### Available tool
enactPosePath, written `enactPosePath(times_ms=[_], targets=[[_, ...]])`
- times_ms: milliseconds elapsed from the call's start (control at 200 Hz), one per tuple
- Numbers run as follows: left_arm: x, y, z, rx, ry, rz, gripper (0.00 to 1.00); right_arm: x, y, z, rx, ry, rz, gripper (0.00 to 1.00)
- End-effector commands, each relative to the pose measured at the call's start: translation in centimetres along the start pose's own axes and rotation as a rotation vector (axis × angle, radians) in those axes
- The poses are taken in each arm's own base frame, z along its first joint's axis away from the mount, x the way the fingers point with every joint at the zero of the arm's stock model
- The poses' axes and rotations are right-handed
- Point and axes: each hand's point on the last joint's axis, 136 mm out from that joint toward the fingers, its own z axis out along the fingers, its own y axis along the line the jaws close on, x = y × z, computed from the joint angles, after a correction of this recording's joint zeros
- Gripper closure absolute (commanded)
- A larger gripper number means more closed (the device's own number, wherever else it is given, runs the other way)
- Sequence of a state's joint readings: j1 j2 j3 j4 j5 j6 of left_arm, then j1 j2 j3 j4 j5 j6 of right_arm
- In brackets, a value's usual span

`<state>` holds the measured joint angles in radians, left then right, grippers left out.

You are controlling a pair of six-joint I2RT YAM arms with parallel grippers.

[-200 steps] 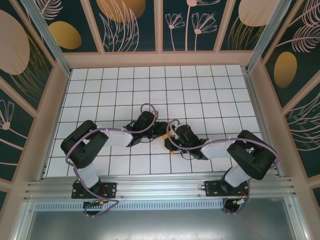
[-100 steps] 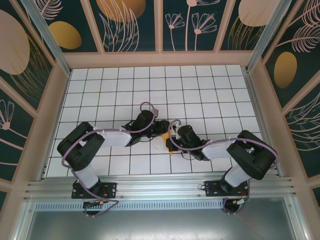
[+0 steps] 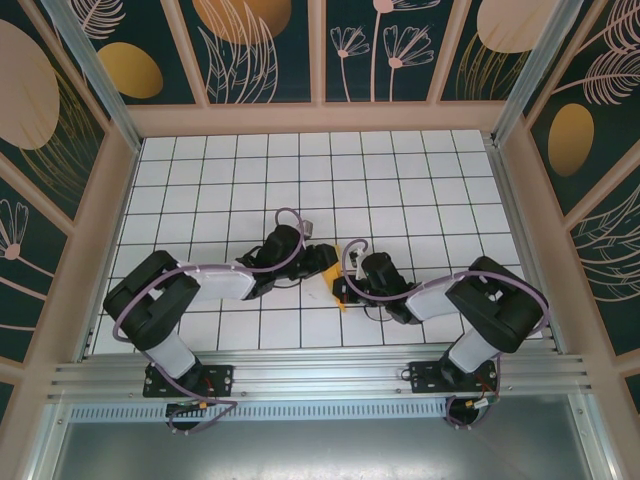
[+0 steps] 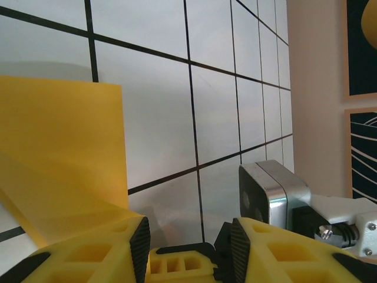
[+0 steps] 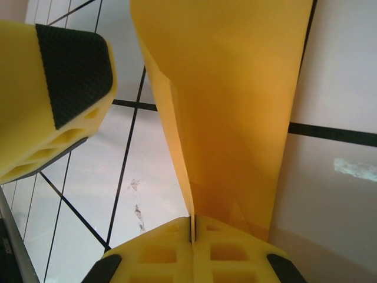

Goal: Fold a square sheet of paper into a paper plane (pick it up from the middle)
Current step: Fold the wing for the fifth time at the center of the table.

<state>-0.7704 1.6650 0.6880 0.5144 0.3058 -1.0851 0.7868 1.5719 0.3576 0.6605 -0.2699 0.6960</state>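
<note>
Fingers of the right claw are pressed flat together on one end of the sheet of paper. The sheet runs out from the pinch as an orange-yellow band with a crease down it, the white tiled counter behind. Whether its far edge touches the tiles cannot be told. Beside it the left claw stands partly spread, with bare tile showing in the gap between its yellow fingers. Its black-padded finger sits just beside the sheet, not touching. Seen from above, both claws meet near the counter's middle, toward the near edge, the paper between them. Dark flower-patterned panels wall the counter.
</note>
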Motion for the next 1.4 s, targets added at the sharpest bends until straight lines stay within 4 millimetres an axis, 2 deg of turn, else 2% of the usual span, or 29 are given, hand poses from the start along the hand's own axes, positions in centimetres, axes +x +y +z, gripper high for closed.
enactPosePath(times_ms=[0,40,65,180,400,565,806,946,1231,1396], targets=[[-0.4,-0.8,0.7,0.045,0.004,0.004,0.57,0.1,0.0,0.1,-0.02,0.001,0.023,1.0],[-0.4,-1.1,0.8,0.055,0.007,0.007,0.57,0.2,-0.1,0.2,-0.019,0.006,0.024,1.0],[-0.1,-0.1,1.4,0.031,0.02,-0.004,0.57,0.2,-0.1,0.3,-0.017,0.006,0.024,1.0],[0.1,1.0,1.9,0.006,0.02,-0.016,0.57,0.3,-0.4,0.4,-0.008,0.011,0.029,1.0],[0.2,1.8,2.8,-0.01,0.03,-0.006,0.57,0.5,-0.6,0.5,-0.002,0.015,0.04,1.0],[0.7,3.2,3.3,-0.045,0.046,-0.006,0.57,0.4,-0.6,0.4,0.004,0.015,0.044,1.0],[1.3,5.1,3.6,-0.094,0.056,-0.001,0.57,-0.2,-0.5,-0.4,0.046,0.001,0.063,0.82],[1.4,5.4,3.7,-0.101,0.06,0.004,0.58,-0.3,-0.8,-1.0,0.08,0.003,0.067,0.79],[1.3,5.4,3.9,-0.11,0.067,0.015,0.59,0.4,-0.2,-1.7,0.053,0.028,0.094,0.79],[1.5,5.6,4.0,-0.115,0.074,0.015,0.59,0.7,-0.8,-2.0,0.078,0.03,0.112,0.86]])
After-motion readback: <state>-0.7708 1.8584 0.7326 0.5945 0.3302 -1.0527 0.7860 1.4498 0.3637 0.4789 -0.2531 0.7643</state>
